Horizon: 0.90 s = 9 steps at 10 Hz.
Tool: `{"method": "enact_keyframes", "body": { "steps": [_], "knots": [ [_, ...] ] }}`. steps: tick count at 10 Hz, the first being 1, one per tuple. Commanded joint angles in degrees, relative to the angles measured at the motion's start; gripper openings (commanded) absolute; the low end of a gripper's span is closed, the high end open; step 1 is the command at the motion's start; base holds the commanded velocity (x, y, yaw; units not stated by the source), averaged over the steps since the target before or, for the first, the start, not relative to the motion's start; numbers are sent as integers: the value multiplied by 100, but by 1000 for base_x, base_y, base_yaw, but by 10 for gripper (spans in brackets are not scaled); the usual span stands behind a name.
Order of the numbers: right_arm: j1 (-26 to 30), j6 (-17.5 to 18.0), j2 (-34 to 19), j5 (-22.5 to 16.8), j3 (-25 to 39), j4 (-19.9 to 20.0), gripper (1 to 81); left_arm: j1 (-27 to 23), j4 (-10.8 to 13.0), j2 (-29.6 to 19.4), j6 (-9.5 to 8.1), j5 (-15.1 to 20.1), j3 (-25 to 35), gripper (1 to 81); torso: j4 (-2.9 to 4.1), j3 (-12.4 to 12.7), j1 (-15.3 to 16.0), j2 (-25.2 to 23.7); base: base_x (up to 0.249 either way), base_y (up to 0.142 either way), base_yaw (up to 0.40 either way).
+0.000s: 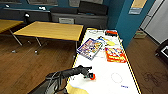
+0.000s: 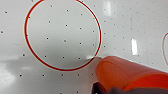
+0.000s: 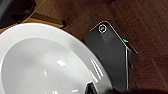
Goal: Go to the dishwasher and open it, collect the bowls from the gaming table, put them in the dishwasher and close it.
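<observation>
Your orange bowl [image 1: 92, 77] is held above the white bench [image 1: 105, 82] near its near-left corner, in the left gripper [image 1: 89, 74] — in the left wrist view its smooth rim [image 2: 125, 73] is cut off beside a red printed circle [image 2: 62, 35] on the dotted surface. A glossy white bowl [image 3: 45, 62] looms in the right wrist view — partly cut off, above wooden floor [image 3: 140, 22].

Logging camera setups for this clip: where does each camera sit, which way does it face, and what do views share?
Head: high on the robot, facing forward and down at a long white perforated game table with colourful boxes; the left arm reaches in.
Left wrist: on the left arm, close above the white table's red circle marking, beside a small orange cup-like object.
Right wrist: above a white ceramic bowl and wooden floor.
Shared: head and left wrist show the orange object.
</observation>
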Motion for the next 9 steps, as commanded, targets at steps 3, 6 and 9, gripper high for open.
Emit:
{"method": "enact_keyframes", "body": {
  "steps": [3, 6, 9],
  "knots": [
    [33, -6, -297, -316, 160, -246, 10, -1633, 63, -1402, -429, 302, 2719, 10, 0, 0, 0, 0, 0, 0, 0],
    [25, -6, -289, -343, 134, -246, 10, -1615, 72, -2456, -491, 311, 3721, 10, 0, 389, 2, 0, 0, 0, 0],
    [25, -49, -254, -352, 135, -246, 10, -1273, 237, -3503, -491, 293, 4592, 10, 0, 782, 5, 2, 0, 0, 0]
  ]
}}
